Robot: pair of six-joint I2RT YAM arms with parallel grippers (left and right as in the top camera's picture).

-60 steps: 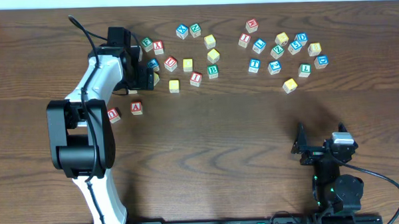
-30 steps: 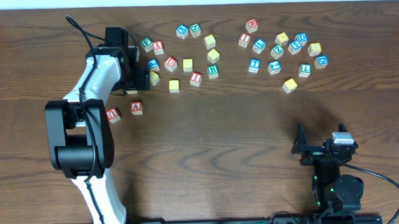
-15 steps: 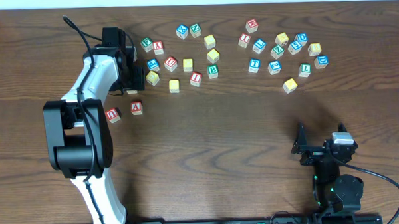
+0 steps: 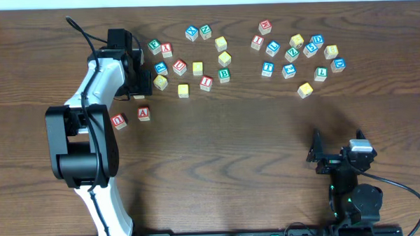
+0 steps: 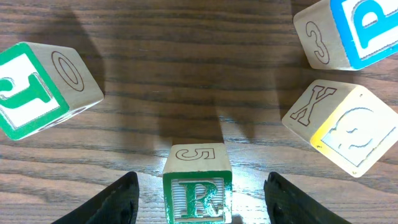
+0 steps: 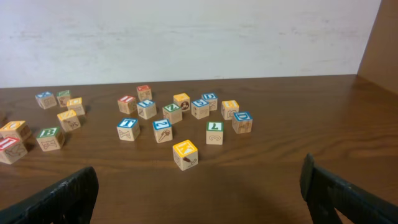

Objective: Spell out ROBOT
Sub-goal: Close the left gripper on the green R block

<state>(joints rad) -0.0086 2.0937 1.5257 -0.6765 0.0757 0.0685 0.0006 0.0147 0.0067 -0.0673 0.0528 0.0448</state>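
The green R cube stands on the table between the fingers of the left gripper. There is a clear gap on each side, so the jaws are moderately wide and hold nothing. The R face is turned to the wrist camera and reads upright. The face toward 12 o'clock carries a "5". Being a cube, it has no longer side, and its edges sit square to the fingers.

From it, at 10 o'clock, lies a green-lettered cube with a round "O" or zero on its side. At 2 o'clock a yellow-faced cube shows "X". At 1 o'clock a blue cube shows "3".

In the overhead view the left gripper is at about 10 o'clock on the table. The green B cube is at 12 o'clock and the blue T cube at 1 o'clock, well apart. A plain yellow cube lies between the gripper and B. The red A cube is near the arm.

The right gripper, between 3 and 4 o'clock, is spread wide and holds nothing.
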